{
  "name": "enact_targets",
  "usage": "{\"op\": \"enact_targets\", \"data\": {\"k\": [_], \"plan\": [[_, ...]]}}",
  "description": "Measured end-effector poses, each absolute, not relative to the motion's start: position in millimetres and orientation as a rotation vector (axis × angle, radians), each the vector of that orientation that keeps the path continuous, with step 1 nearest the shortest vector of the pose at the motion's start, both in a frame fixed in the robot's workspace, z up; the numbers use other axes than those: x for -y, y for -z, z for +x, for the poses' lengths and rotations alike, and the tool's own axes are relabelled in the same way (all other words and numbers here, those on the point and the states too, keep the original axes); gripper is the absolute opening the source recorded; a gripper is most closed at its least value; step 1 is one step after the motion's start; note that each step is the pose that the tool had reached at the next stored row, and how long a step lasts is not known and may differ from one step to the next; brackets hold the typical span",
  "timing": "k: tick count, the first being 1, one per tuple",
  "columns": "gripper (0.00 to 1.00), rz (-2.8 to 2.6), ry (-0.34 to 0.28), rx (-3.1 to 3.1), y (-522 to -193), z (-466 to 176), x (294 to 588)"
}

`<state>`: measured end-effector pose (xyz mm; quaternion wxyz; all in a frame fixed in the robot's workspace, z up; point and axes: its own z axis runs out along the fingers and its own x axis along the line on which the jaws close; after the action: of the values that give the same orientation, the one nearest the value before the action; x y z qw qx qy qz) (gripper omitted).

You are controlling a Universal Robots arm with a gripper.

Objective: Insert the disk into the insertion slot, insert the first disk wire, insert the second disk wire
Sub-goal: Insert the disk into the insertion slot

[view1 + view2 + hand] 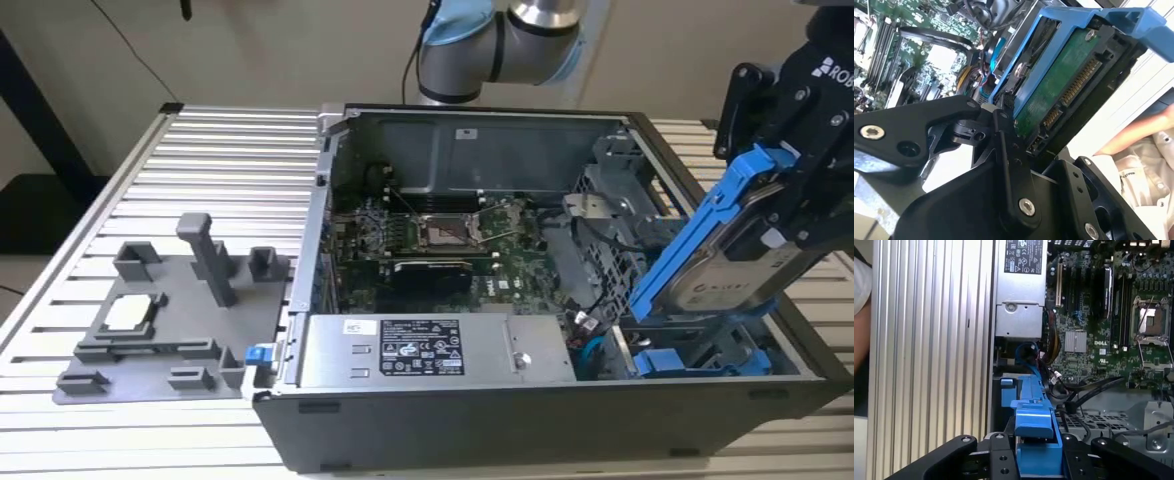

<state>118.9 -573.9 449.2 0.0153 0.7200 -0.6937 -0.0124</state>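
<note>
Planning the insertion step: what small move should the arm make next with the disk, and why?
Probably ease the disk down along its tilt: the gripper holds it slanted, with its lower end at the insertion slot and most of it outside.

Arm (501, 45) is a chunky silver-grey tube affair, with rounded joints and pale blue caps (461, 22) on them. The hand (801, 190) is all matte black, with some white lettering up on its body (not reading it off). In the second wrist view its links (914, 132) are flat bars with rounded ends, pinned by shiny silver socket-head screws (1026, 206).
</note>
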Motion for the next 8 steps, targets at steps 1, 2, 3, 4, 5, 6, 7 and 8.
{"op": "enact_targets", "data": {"k": [1, 2, 3, 4, 5, 6, 7, 8], "plan": [[0.33, 2.24, 0.039, 2.158, -447.6, 119.1, 574.2], [0.33, 2.24, 0.039, 2.158, -446.2, 119.3, 574.5], [0.33, 2.241, 0.039, 2.158, -445.0, 119.5, 575.1], [0.33, 2.241, 0.039, 2.158, -444.0, 119.7, 575.6], [0.33, 2.241, 0.039, 2.158, -442.6, 119.8, 576.2], [0.33, 2.24, 0.039, 2.158, -441.2, 119.9, 576.7], [0.33, 2.241, 0.039, 2.158, -439.6, 120.0, 577.0], [0.33, 2.241, 0.039, 2.158, -438.0, 120.1, 577.2]]}}
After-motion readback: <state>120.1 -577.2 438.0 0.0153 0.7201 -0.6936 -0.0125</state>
